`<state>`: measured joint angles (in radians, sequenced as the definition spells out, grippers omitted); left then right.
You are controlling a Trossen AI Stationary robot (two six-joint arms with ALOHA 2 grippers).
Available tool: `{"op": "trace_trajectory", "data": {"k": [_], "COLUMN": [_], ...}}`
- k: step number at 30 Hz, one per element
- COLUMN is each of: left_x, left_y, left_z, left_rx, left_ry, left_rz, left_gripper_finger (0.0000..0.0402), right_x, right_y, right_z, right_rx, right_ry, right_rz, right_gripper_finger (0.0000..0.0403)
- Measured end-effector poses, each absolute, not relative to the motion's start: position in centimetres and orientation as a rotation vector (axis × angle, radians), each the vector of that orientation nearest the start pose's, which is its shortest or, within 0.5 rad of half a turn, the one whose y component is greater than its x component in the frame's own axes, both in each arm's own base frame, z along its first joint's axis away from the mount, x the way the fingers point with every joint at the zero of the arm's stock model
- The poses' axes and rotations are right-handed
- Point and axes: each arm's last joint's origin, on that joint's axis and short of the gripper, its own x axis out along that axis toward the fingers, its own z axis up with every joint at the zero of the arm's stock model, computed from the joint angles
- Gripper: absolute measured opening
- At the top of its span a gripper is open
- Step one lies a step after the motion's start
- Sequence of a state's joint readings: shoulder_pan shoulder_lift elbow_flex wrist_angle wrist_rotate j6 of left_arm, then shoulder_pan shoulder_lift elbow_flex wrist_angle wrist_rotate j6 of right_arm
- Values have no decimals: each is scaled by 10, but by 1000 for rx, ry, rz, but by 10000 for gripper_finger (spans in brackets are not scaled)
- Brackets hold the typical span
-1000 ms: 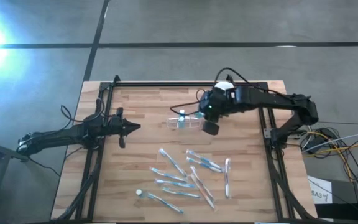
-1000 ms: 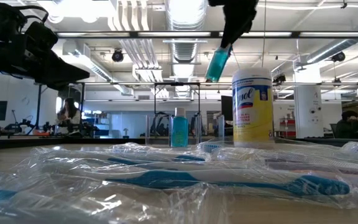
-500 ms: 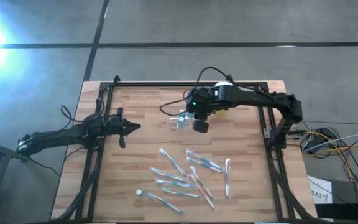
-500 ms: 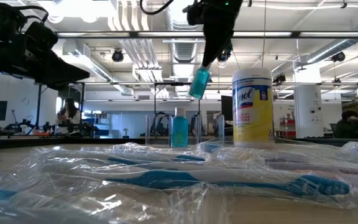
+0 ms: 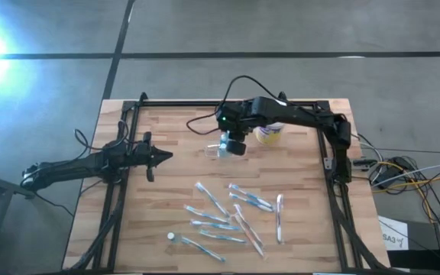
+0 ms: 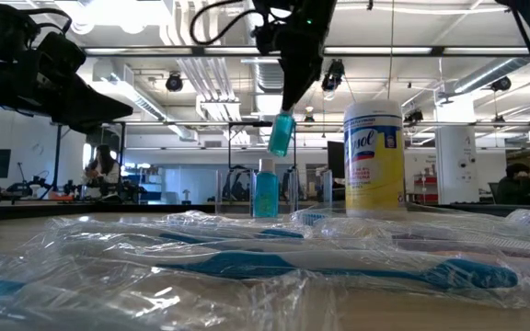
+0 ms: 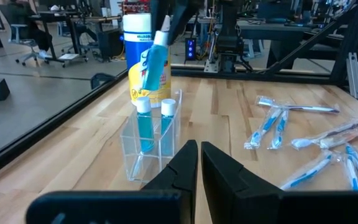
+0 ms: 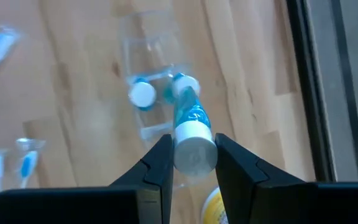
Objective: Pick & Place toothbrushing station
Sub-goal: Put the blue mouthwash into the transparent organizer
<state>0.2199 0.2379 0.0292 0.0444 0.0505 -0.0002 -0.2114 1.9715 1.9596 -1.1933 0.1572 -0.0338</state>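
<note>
The small clear plastic holder [image 7: 151,143] stands mid-bench with two white-capped blue tubes [image 7: 143,124] upright inside, just beside the white-lidded yellow canister [image 6: 374,156], whose label reads "Lysol". The right pincer [image 8: 194,163] is clamped on a third blue tube [image 8: 191,127], tilted, above the holder; a second ago it hung over the canister's side. The left pincer [image 7: 199,163], fingers together, waits at the bench's left edge.

An open-plan robotics lab: exposed ceiling ducts [image 6: 265,37], workbenches, seated person [image 6: 102,167] beyond the wooden table [image 5: 174,183].
</note>
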Motion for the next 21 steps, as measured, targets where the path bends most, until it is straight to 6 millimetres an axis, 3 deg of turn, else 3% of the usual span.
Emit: {"op": "trace_trajectory", "data": {"k": [6, 21], "left_x": [109, 109], "left_y": [23, 23], "left_z": [158, 158], "left_rx": [-22, -74], "left_ry": [163, 158], "left_rz": [169, 173], "left_gripper_finger": [26, 26], "right_x": [396, 388], "right_y": [-91, -98], "right_z": [322, 320], "right_rx": [0, 22], "right_ry": [1247, 1300], "right_rz": [-343, -344], "right_gripper_finger": [83, 83]}}
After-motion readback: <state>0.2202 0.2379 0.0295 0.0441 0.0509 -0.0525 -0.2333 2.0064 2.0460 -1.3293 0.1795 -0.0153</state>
